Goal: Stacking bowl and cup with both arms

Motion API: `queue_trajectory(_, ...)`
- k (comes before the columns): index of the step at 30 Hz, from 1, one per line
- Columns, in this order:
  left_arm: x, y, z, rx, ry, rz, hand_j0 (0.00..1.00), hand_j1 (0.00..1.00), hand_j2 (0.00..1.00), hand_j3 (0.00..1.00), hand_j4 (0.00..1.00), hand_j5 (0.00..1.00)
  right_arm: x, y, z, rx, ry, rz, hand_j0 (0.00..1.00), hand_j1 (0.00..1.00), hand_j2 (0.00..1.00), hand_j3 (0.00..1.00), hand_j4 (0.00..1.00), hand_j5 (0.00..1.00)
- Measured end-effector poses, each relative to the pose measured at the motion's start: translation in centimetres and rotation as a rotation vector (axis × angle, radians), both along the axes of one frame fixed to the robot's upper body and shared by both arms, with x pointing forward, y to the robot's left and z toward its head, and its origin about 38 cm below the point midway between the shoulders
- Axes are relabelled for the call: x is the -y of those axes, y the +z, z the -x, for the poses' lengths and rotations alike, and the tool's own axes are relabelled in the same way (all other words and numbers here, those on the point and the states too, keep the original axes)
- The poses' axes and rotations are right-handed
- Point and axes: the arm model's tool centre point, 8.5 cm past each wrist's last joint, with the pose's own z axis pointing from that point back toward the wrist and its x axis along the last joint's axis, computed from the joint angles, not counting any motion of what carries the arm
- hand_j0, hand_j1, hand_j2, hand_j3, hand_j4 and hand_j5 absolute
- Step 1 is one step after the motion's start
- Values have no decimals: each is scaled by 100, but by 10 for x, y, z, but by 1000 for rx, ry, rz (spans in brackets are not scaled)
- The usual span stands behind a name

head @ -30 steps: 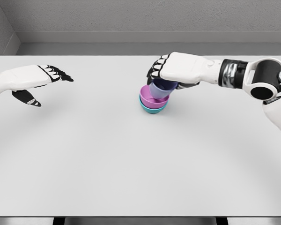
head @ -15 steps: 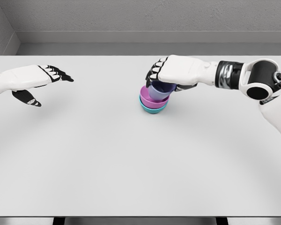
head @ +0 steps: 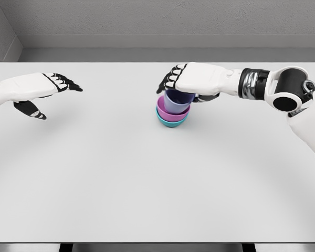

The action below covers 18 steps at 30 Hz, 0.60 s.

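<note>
- The right hand (head: 186, 84) sits over the stack near the middle of the worktop (head: 147, 184), fingers curled around the top of the lavender cup (head: 177, 102); it appears to hold the cup, though the hand hides the rim and the contact points.
- The cup sits in the pink bowl (head: 168, 112), which is nested in the teal bowl (head: 172, 122). The cup looks roughly upright, perhaps slightly tipped; I cannot tell whether its base is fully seated.
- The left hand (head: 37, 89) hovers well apart at the far left edge, fingers stretched flat and thumb dropped below, holding nothing.
- The task looks close to finished; what remains is probably letting go and lifting clear.
- Risk: if the fingers open unevenly, one may drag the cup's rim and tip it out of the pink bowl.
- Risk: pulling away sideways rather than straight up could push the whole stack, since the bowls rest loosely on a smooth worktop and nothing braces them.
- Risk: if the cup is not seated, releasing it may let it drop and rock, unsettling the nested bowls.
- The left hand is too far off to steady anything.
</note>
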Motion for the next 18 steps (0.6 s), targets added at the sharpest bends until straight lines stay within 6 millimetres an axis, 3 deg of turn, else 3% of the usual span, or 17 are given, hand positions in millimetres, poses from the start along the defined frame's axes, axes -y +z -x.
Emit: queue_trajectory(18, 0, 0, 0, 0, 0, 0, 100, 100, 100, 100, 100, 100, 0, 3, 0, 6, 0, -4, 100, 100, 100, 100, 100, 100)
